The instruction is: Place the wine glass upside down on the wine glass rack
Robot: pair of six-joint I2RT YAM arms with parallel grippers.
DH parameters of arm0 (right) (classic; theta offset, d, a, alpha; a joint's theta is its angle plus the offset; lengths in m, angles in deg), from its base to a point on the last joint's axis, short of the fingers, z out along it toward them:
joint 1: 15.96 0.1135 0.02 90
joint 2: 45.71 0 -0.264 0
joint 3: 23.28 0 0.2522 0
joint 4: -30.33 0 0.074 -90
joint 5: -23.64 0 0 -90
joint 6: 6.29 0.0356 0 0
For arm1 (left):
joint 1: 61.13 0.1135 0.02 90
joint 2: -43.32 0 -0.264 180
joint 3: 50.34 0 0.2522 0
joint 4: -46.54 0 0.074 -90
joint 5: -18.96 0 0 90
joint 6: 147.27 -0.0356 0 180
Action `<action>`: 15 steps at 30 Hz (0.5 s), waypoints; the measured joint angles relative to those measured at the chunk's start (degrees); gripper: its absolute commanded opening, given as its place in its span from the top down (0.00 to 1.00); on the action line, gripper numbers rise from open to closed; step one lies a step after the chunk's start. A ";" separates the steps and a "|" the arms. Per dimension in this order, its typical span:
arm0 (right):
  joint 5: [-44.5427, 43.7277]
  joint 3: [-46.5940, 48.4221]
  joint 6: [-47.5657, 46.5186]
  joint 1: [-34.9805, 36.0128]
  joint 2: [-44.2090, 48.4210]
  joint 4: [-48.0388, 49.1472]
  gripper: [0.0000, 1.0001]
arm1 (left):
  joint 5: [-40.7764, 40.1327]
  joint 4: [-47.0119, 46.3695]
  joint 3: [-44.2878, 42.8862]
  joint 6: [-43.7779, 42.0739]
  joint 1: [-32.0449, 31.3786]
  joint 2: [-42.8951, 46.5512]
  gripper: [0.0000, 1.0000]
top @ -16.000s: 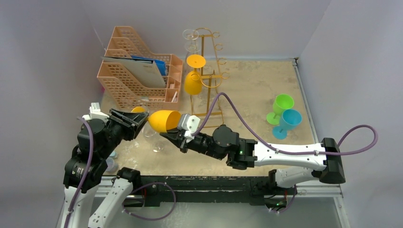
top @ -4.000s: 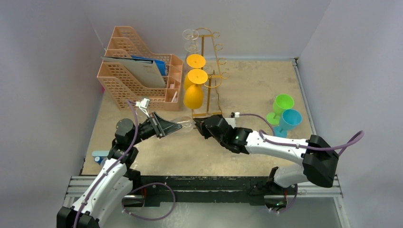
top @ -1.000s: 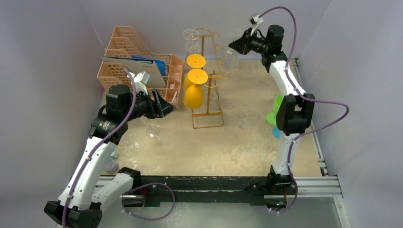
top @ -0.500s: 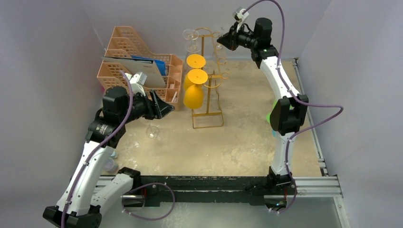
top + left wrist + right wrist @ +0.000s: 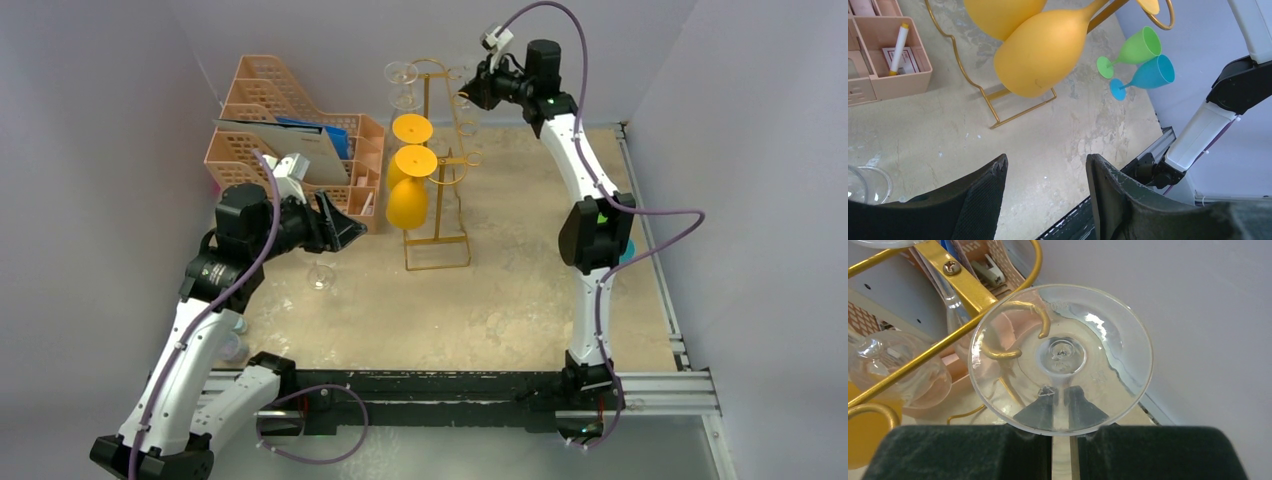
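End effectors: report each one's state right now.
Left end effector: open, holding nothing.
Right end effector: closed on the clear wine glass, by its stem.

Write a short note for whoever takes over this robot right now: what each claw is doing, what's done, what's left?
Right claw: shut on the clear wine glass by its stem, foot up, at the upper right hooks of the gold rack; seating unclear.
Left claw: open, empty, over a second clear glass standing upright.
Done: two orange glasses hang upside down.
Left: hook the held glass, release.
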 measured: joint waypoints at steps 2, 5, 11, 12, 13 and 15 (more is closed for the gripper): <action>0.00 1.36 -0.76 0.15 -0.74 -0.96 1.00 | 0.00 0.02 0.02 0.00 0.00 -0.15 0.43; 0.07 1.81 -1.99 0.48 -0.74 -1.68 1.00 | 0.00 0.00 0.04 -0.07 0.00 -0.44 0.43; 0.00 1.79 -2.14 0.94 -0.74 -0.98 1.00 | 0.00 0.00 0.09 -0.44 0.00 -0.76 0.43; -0.04 1.73 -2.08 0.98 -0.74 -0.68 1.00 | 0.00 0.00 0.13 -0.46 0.00 -0.79 0.43; -0.13 1.60 -1.99 1.01 -0.74 -0.20 1.00 | 0.00 0.00 0.15 -0.46 0.00 -0.79 0.43; -0.33 0.76 -1.70 1.05 -0.57 1.42 1.00 | 0.00 0.00 0.20 -0.48 0.00 -0.81 0.43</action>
